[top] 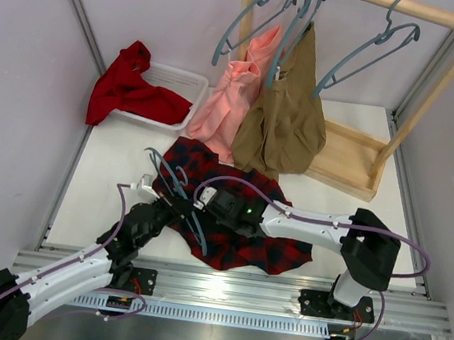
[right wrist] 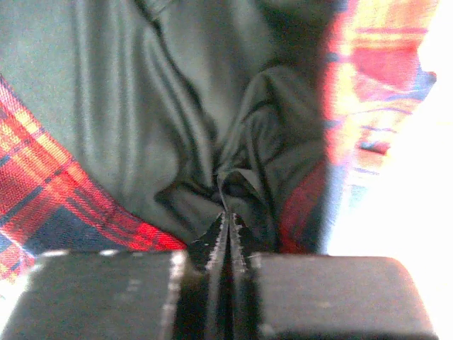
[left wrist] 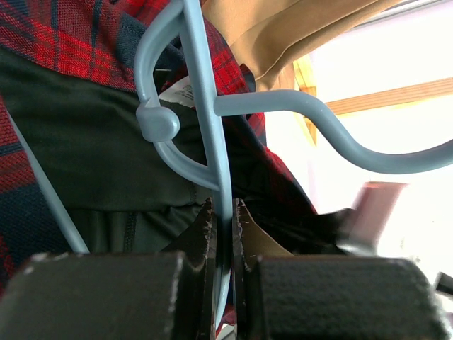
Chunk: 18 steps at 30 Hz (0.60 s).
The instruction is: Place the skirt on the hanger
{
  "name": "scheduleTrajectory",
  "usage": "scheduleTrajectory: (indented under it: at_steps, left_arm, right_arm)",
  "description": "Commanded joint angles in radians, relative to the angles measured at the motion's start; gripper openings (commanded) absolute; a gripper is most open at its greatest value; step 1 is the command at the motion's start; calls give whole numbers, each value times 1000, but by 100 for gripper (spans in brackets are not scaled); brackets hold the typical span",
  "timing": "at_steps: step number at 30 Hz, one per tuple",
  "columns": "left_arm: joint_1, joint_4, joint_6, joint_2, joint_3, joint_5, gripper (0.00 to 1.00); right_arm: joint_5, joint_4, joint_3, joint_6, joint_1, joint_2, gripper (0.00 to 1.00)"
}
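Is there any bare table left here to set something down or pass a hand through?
There are two patches. One is the left side of the table, between the basket and the left arm. The other is the right strip between the skirt and the rack base. It is crowded at centre front, with the skirt, hanger and right arm.

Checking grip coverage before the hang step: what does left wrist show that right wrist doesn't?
Left wrist only: the left gripper shut on a bar of the blue-grey hanger, with the tan garment and a strip of the wooden rack behind it.
Right wrist only: the right gripper, fingers together, apparently pinching a bunched fold of the skirt lining.
Both: the skirt's red-and-black plaid and its dark lining fill the background.
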Motion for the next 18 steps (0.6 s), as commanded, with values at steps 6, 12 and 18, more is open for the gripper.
scheduleTrajectory:
  at_steps: [6, 12, 18]
  left_arm:
    - [57, -17, -2, -69, -23, 84, 0]
    - [113, -75, -28, -137, 86, 139, 0]
    - [162, 18, -137, -83, 153, 234, 0]
  right_arm:
    - [-42, 245, -119, 148, -48, -274, 0]
    - [-154, 496, -341, 266, -94, -506, 0]
    - [-222, 650, -461, 326, -114, -610, 0]
